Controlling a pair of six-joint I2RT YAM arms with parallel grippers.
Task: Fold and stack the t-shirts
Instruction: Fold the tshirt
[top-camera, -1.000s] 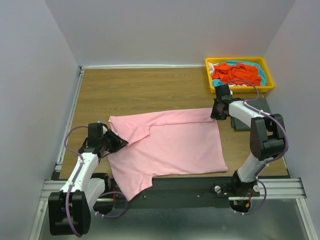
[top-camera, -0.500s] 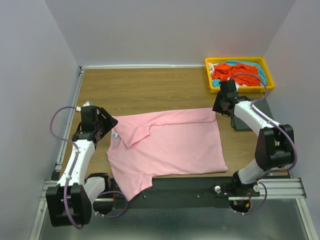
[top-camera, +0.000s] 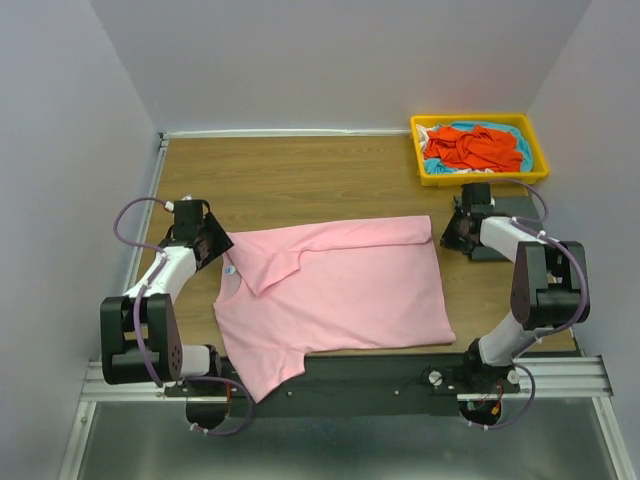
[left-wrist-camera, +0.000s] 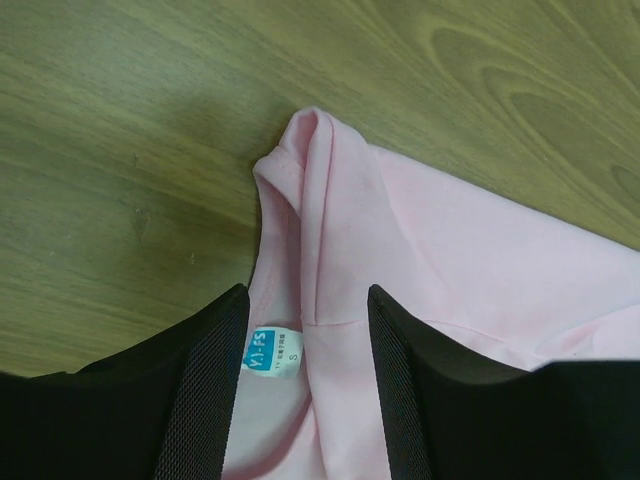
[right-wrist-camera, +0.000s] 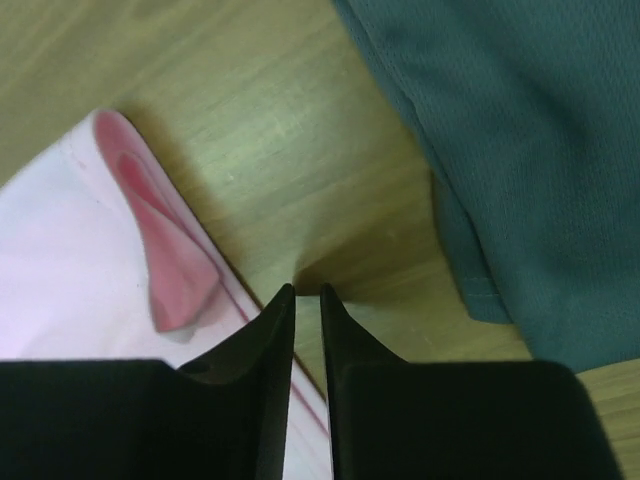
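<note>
The light pink t-shirt (top-camera: 340, 285) lies spread on the wooden table, its upper left part folded over. My left gripper (top-camera: 215, 243) is open over its collar. In the left wrist view (left-wrist-camera: 308, 300) pink cloth (left-wrist-camera: 480, 250) and the size label (left-wrist-camera: 273, 351) lie between the fingers. My right gripper (top-camera: 449, 236) is shut just off the shirt's top right corner. The right wrist view (right-wrist-camera: 307, 290) shows wood at its tips, the pink corner (right-wrist-camera: 60, 250) to the left and the dark grey t-shirt (right-wrist-camera: 530, 150) to the right. The grey shirt (top-camera: 522, 210) lies folded under the right arm.
A yellow tray (top-camera: 478, 180) at the back right holds the crumpled orange-red t-shirt (top-camera: 470, 147) and the turquoise one (top-camera: 522, 152). The pink shirt's lower left sleeve hangs over the table's near edge. Walls close in the table on three sides.
My left gripper swung from the shirt's left side up to the collar, and the shirt's left edge shifted. My right gripper moved right, off the top right corner.
</note>
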